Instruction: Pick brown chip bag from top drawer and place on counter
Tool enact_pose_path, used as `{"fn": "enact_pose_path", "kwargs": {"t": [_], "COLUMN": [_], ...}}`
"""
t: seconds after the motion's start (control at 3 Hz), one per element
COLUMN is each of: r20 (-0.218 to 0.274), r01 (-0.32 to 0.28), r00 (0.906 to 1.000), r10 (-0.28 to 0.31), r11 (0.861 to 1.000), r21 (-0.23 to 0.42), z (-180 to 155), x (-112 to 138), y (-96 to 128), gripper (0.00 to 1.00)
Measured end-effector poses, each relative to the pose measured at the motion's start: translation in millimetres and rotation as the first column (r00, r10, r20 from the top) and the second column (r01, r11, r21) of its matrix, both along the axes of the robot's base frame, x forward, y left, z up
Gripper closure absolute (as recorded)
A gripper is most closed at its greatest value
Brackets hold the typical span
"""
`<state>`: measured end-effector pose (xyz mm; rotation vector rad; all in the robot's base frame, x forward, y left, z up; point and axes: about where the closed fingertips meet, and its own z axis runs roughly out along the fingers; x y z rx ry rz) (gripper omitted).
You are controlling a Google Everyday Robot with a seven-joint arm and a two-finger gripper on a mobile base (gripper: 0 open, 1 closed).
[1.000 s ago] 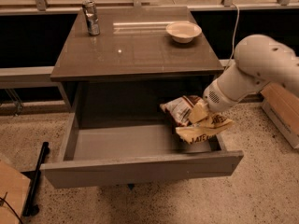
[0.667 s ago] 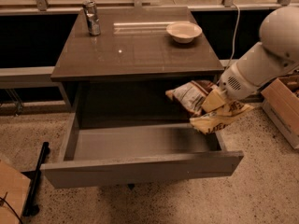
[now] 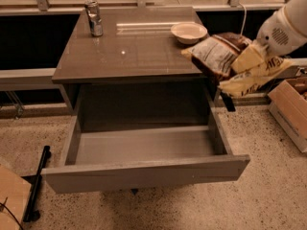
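Note:
The brown chip bag, dark brown and cream-yellow with a white panel, hangs in the air at the right front corner of the counter, level with its top. My gripper is shut on the bag from the right, its white arm reaching in from the upper right edge. The top drawer stands pulled out below the counter and holds nothing that I can see.
A cream bowl sits on the counter at the back right, just behind the bag. A silver can stands at the back left. A cardboard box is on the floor at the right. A black bar lies on the floor at the left.
The gripper has lifted the chip bag out of the drawer's right end, up and to the right, to the height of the counter's top. The drawer has not moved.

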<state>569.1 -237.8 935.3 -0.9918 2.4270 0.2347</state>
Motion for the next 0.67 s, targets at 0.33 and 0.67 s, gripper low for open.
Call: {"fn": "enact_pose_path", "kwargs": {"t": [0.33,0.67], "r20": [0.096,0.127], "r01": [-0.006,-0.003], "r00": [0.9954,0.9919], "r10": [0.001,-0.004], "r11": [0.999,0.999], "r21": [0.049,0.054], "z": [36,50], "x": [42,47], "y": [5,4], "gripper": [1.0,1.0]}}
